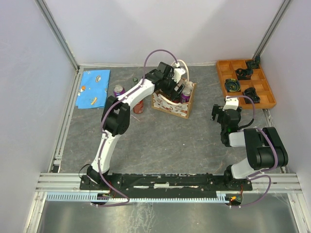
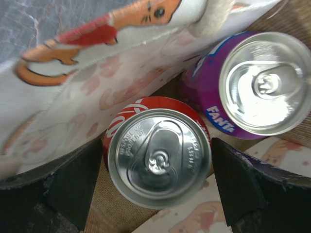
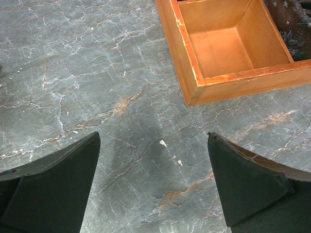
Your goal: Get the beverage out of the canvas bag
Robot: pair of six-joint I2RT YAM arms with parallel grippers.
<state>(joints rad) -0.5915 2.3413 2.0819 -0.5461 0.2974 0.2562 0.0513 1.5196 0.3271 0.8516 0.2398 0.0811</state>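
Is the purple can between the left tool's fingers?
No, the fingers of the left tool straddle the red can; the purple can stands beside it.

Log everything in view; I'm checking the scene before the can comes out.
canvas bag: one, tan and cream with red print, back centre
red can: one, upright in the bag
purple can: one, upright beside it
loose purple can: one, left of the bag
loose red can: one, left of the bag
cloth: one, blue, back left
tray: one, orange, back right, dark items inside
left gripper: open, straddling the bagged red can
right gripper: open, near the tray's corner
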